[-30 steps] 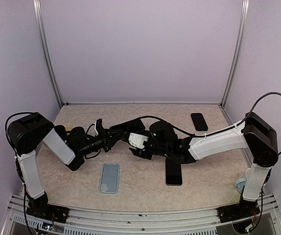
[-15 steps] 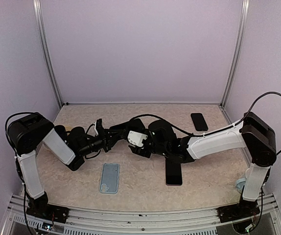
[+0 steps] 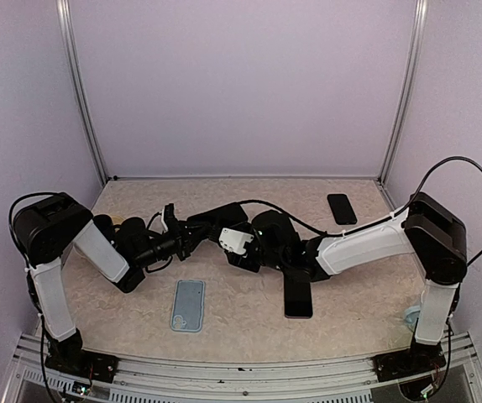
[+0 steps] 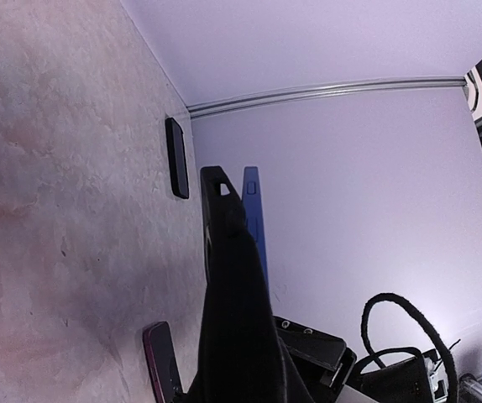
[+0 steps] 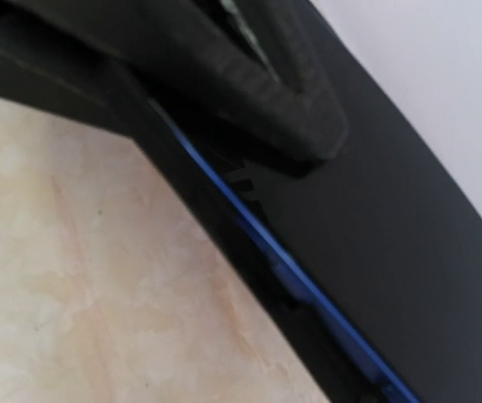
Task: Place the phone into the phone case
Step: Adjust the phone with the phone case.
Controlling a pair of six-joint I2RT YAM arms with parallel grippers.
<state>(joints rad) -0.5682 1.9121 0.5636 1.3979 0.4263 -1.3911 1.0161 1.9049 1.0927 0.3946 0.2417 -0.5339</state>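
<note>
Above the middle of the counter point(image 3: 358, 323), my left pincer point(image 3: 192, 233) is clamped narrow on a thin, dark phone with a blue edge point(image 3: 220, 215). The phone is held clear of the surface. Its long axis runs roughly left to right across the counter, and its free end points away from my left pincer toward my right arm. From my left wrist I see it edge-on, a slim blue strip lying along my black finger.

My right pincer point(image 3: 224, 231) has its tips right at that free end. Its wrist view is filled by a blurred black surface and the blue edge. I cannot tell from any view whether its jaws are gripping the phone or only standing around it.

The light blue phone case point(image 3: 188, 305) lies flat near the near edge, left of centre, with its long axis running near to far and nothing in it. A dark phone point(image 3: 298, 294) lies flat right of centre, lengthwise near to far. A black phone point(image 3: 342, 208) lies near the far right corner.
</note>
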